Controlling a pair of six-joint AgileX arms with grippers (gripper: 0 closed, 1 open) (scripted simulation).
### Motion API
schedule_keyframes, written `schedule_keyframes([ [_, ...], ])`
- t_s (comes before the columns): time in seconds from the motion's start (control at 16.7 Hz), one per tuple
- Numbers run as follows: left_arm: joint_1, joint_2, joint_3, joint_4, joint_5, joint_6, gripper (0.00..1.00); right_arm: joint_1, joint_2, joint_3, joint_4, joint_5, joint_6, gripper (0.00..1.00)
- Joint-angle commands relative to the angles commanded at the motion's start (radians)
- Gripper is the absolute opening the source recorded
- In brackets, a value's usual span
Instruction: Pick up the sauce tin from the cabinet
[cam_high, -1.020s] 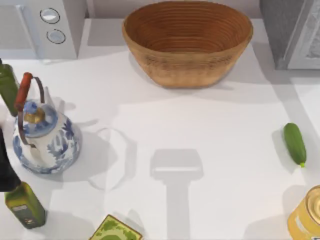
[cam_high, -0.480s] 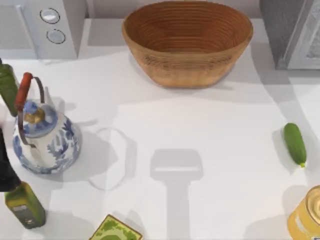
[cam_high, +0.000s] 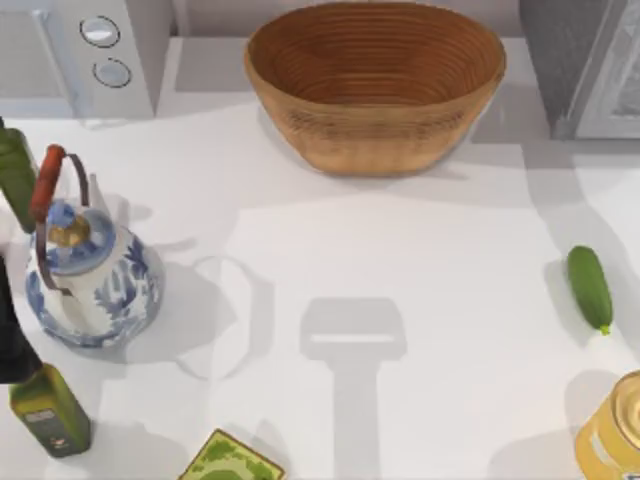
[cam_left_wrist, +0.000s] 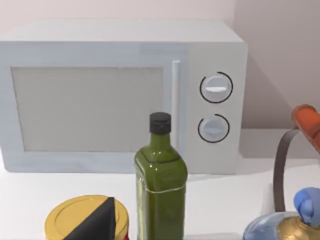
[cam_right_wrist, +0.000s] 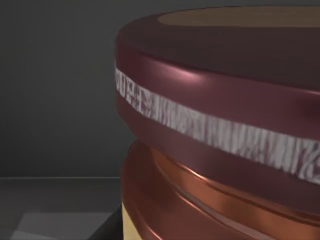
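Right gripper: jaw opening cannot be told; its wrist camera sits right up against the tin.
Tin: maroon rim, copper band below, in a dark grey interior just ahead of the right gripper.
Cabinet: top view's right rear corner, beside the basket.
Left arm: parked near the bottle and microwave; its opening cannot be told.

The sauce tin stands upright against dark grey walls, seen very close in the right wrist view (glossy maroon rim, copper band below, cream label beneath). The grey cabinet sits at the bench's far right corner, its pale white-framed door panel angled.
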Motion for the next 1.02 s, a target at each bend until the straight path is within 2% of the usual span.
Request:
schedule_keyframes([
  [0.3, 0.0, 0.0, 0.0, 0.0, 0.0, 0.0, 1.0, -0.006, -0.009, -0.005, 0.008, -0.004, 0.002, 0.0],
  [0.54, 0.0, 0.0, 0.0, 0.0, 0.0, 0.0, 1.0, -0.034, -0.127, -0.151, 0.077, -0.033, 0.003, 0.0],
  [0.78, 0.0, 0.0, 0.0, 0.0, 0.0, 0.0, 1.0, -0.091, -0.333, -0.464, 0.185, -0.084, 0.002, 0.0],
  [1.02, 0.0, 0.0, 0.0, 0.0, 0.0, 0.0, 1.0, -0.163, -0.594, -0.933, 0.312, -0.155, -0.004, 0.0],
])
